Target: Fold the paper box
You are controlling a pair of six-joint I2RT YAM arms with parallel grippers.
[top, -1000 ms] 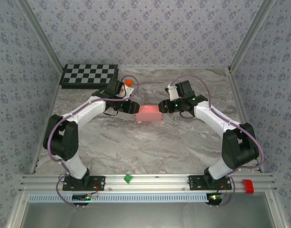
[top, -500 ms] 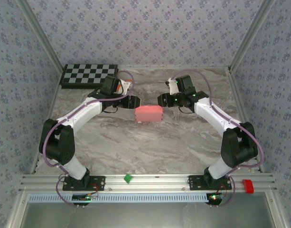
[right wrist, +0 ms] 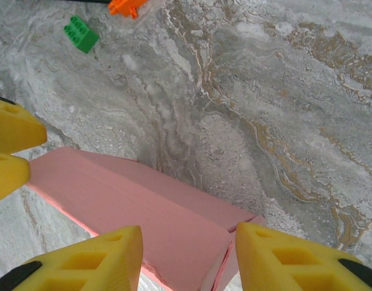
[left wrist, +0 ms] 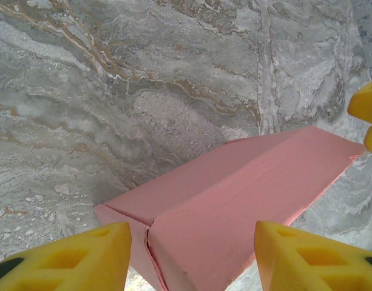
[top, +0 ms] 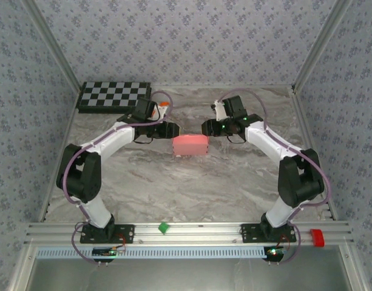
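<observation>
The plain pink card box (left wrist: 246,188) is running off the bottom edge of the left wrist view, its near end cropped between the yellow fingers (left wrist: 70,257) of the left gripper (left wrist: 192,229), themselves being cut short there. The right gripper (right wrist: 189,229) is being cropped likewise in its own view, whose top edge is clipping the small orange block (right wrist: 126,6). Overhead, gripper-to-box contact is proving too small to tell.
</observation>
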